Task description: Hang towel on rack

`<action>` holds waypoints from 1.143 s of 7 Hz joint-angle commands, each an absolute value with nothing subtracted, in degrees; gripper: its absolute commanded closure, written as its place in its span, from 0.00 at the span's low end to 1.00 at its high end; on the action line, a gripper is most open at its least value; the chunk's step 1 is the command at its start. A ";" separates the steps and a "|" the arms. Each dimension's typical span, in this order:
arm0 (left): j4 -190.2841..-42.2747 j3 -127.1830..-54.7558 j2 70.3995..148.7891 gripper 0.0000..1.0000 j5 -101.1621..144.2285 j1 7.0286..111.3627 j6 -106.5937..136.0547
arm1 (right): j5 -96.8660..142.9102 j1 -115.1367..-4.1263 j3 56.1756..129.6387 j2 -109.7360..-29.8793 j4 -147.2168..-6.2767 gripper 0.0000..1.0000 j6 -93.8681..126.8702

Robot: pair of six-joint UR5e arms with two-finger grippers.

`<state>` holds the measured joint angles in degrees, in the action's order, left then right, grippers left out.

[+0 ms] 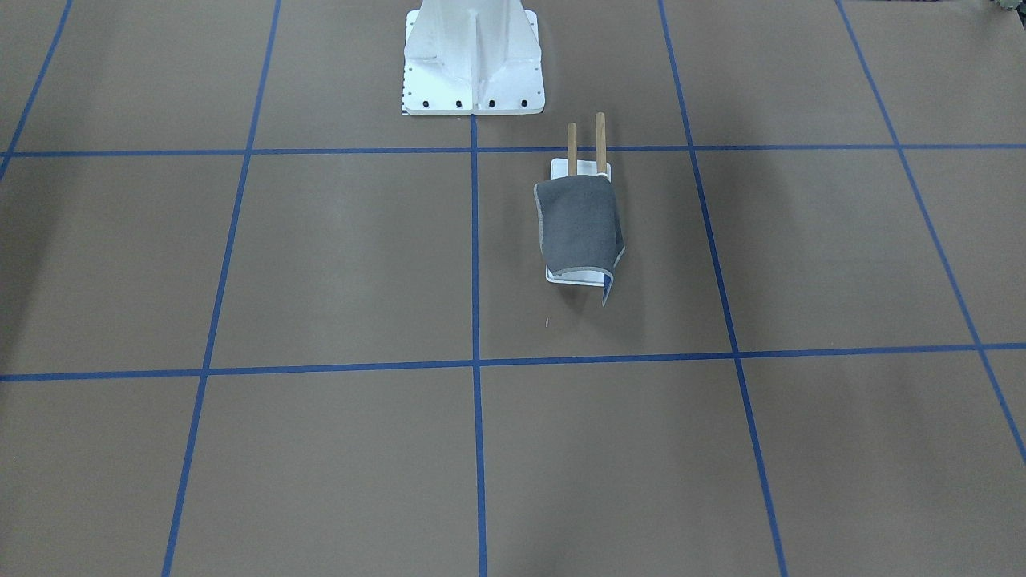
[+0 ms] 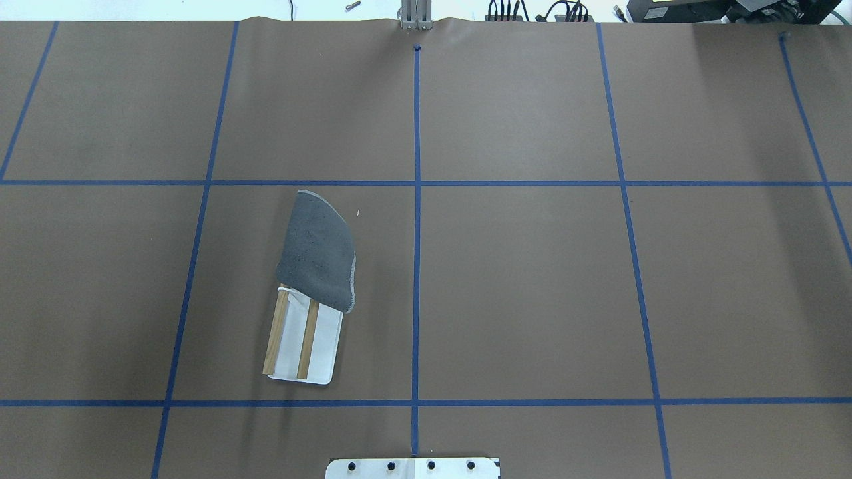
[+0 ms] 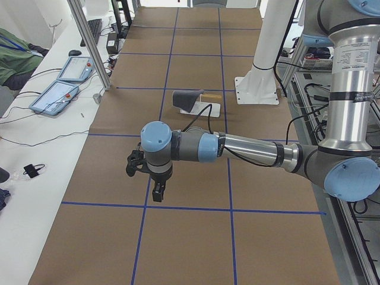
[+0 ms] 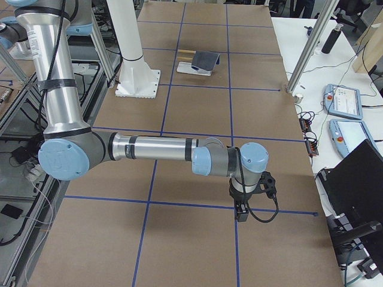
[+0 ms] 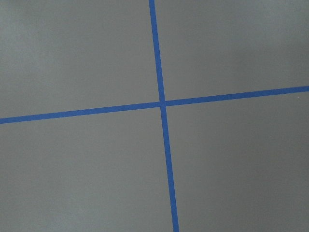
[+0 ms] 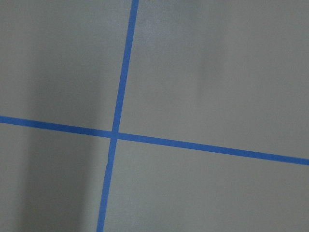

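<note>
The dark grey towel (image 1: pixel 579 228) hangs draped over one end of the rack (image 1: pixel 599 132), a white base with two wooden bars. One corner shows its bluish reverse. In the overhead view the towel (image 2: pixel 318 249) covers the far end of the rack (image 2: pixel 323 346). The left gripper (image 3: pixel 157 193) hangs over bare table far from the rack and shows only in the exterior left view. The right gripper (image 4: pixel 242 212) shows only in the exterior right view, also far from the rack. I cannot tell whether either is open or shut. Both wrist views show only brown paper and blue tape.
The robot's white pedestal (image 1: pixel 473 56) stands just behind the rack. Blue tape lines divide the brown table cover. Teach pendants (image 3: pixel 59 95) lie on the white side bench, and an aluminium post (image 3: pixel 89 44) stands at the table's edge.
</note>
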<state>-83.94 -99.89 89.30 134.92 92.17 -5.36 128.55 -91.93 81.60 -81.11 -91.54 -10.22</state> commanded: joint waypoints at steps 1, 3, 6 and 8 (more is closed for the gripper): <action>-83.94 -99.93 89.38 0.01 134.65 92.11 -5.27 | 128.50 -91.93 81.82 -81.65 -91.41 0.00 -10.63; -83.94 -99.93 89.38 0.01 134.65 92.11 -5.27 | 128.32 -91.93 81.65 -82.35 -91.32 0.00 -10.81; -83.94 -99.93 89.38 0.01 134.65 92.11 -5.27 | 128.50 -92.02 81.74 -82.53 -91.32 0.00 -10.46; -83.94 -99.76 89.38 0.01 134.65 92.11 -5.27 | 128.50 -92.02 81.83 -83.06 -91.32 0.00 -10.46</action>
<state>-83.94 -99.84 89.39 134.65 92.11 -5.27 128.49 -92.02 81.76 -82.83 -91.32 -10.49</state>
